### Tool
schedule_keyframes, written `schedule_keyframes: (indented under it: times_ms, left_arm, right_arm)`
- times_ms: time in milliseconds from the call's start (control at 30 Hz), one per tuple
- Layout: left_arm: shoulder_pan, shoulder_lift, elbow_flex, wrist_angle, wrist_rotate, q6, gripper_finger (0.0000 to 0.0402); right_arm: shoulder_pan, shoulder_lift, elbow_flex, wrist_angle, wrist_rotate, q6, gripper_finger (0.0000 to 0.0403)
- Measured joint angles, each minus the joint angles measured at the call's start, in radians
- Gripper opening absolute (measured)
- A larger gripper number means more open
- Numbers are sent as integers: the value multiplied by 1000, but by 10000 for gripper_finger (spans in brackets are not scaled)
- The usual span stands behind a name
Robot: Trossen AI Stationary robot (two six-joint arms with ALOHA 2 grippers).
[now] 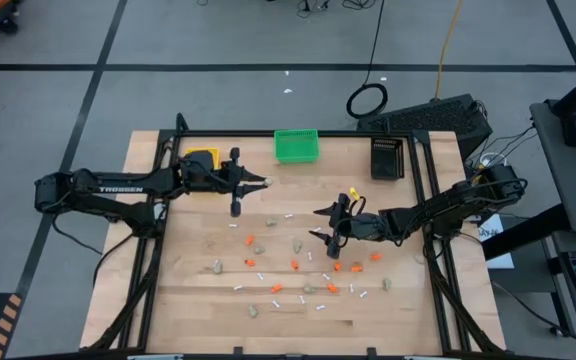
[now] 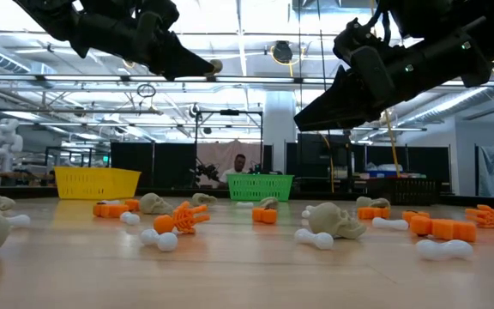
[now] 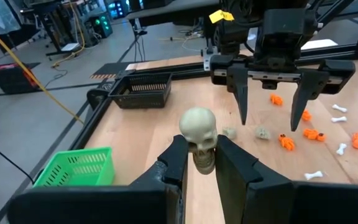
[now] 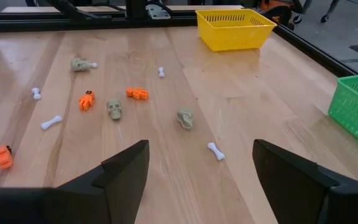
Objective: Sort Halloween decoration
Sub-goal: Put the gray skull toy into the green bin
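The skull (image 3: 198,134), a beige-grey Halloween decoration, stands upright between the left gripper's (image 3: 201,163) fingers, crown up, jaw down in the narrow clamp, held above the surface (image 1: 198,300) near the yellow bin (image 1: 202,159). Its long axis runs crown to jaw; its face is visible. More skulls, orange bits (image 1: 251,262) and white bones (image 1: 278,289) lie scattered mid-surface. The right gripper (image 1: 322,225) hangs over them, fingers spread wide and empty, directly facing the left one. The green bin (image 1: 295,146) and black bin (image 1: 387,157) sit along the far edge.
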Motion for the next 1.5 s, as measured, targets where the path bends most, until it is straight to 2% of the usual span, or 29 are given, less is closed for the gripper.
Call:
schedule_keyframes:
  times_ms: [200,667,1100,1500]
  left_arm:
    - [0,0,0,-3,0,42,54]
    - [0,0,0,-4,-1,398,54]
    - [0,0,0,3,-12,668,54]
    - [0,0,0,2,-71,695,56]
  right_arm:
    - [0,0,0,0,0,3,272]
    - [0,0,0,0,0,4,272]
    - [0,0,0,0,0,3,272]
    - [0,0,0,0,0,3,272]
